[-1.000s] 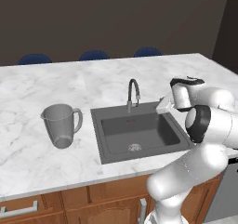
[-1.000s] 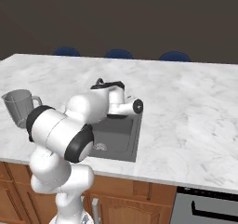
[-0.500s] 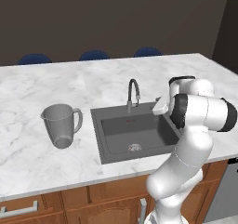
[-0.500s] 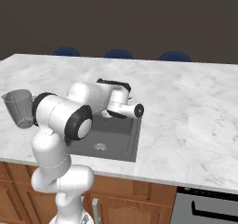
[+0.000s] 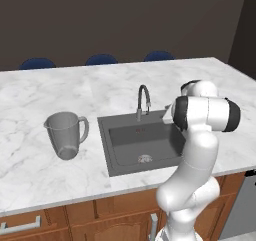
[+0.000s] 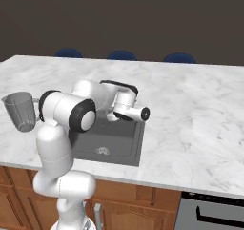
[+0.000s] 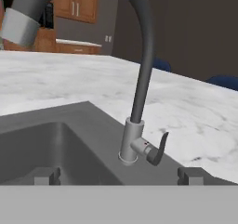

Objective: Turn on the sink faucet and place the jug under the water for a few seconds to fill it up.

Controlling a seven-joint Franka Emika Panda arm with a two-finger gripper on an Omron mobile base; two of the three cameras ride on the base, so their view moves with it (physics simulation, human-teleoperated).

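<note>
The sink faucet (image 7: 139,79) stands at the back rim of the sink (image 5: 122,150), about midway along it, its arched spout reaching over the basin. It is judged to be rigid and fixed, so nothing is to be lifted here; only the small dark lever (image 7: 157,149) at the side of its metallic base is likely to move. That lever looks short, smooth and probably slippery, so it is best taken near its free tip, with a push or a light pinch rather than a hard squeeze. No stream is seen under the spout, so the faucet is judged to be off.

The gripper (image 7: 118,174) is held a short way to the right of the faucet base, low over the sink rim, with its two fingertips (image 7: 44,175) spread wide and nothing between them. The lever lies between them and slightly toward the right tip in the hand view.

The jug (image 5: 65,134) stands upright on the counter (image 5: 75,92), well to the left of the sink and apart from it. It looks glass-like, so it is judged fragile and slick; its looped handle, which faces the sink, or its upper rim would be the sounder hold.
</note>
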